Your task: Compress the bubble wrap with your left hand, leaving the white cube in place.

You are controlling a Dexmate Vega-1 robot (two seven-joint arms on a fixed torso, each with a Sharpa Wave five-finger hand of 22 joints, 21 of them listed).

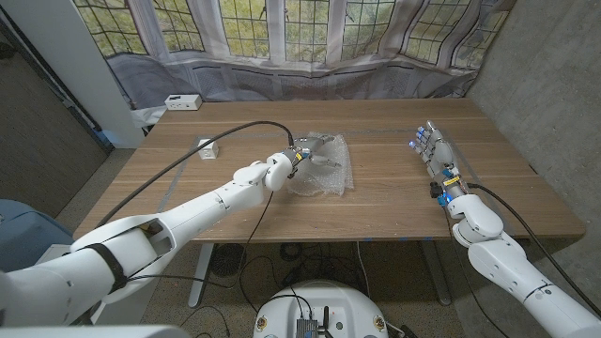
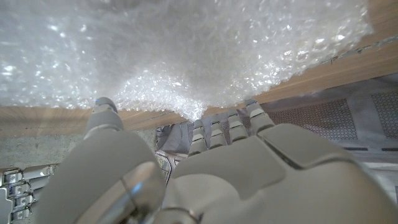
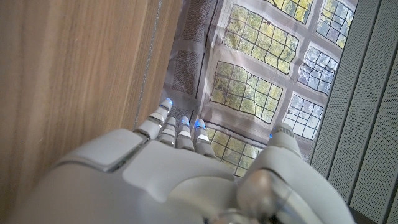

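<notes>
A crumpled sheet of clear bubble wrap [image 1: 331, 175] lies mid-table. My left hand [image 1: 302, 156] is over its far-left part, fingers stretched over the wrap. In the left wrist view the fingertips [image 2: 229, 118] and thumb meet the bubble wrap [image 2: 186, 50], and a fold bulges down between them; the fingers look extended rather than clenched. A small white cube [image 1: 208, 147] sits on the table left of the wrap, apart from hand and arm. My right hand [image 1: 435, 152] stands at the table's right side, fingers straight, holding nothing; the right wrist view shows its palm side.
The wooden table [image 1: 394, 202] has bare boards between the wrap and my right hand. A white box [image 1: 181, 101] sits at the far left corner. My left arm's black cable arcs over the table's left part. Curtained windows stand behind.
</notes>
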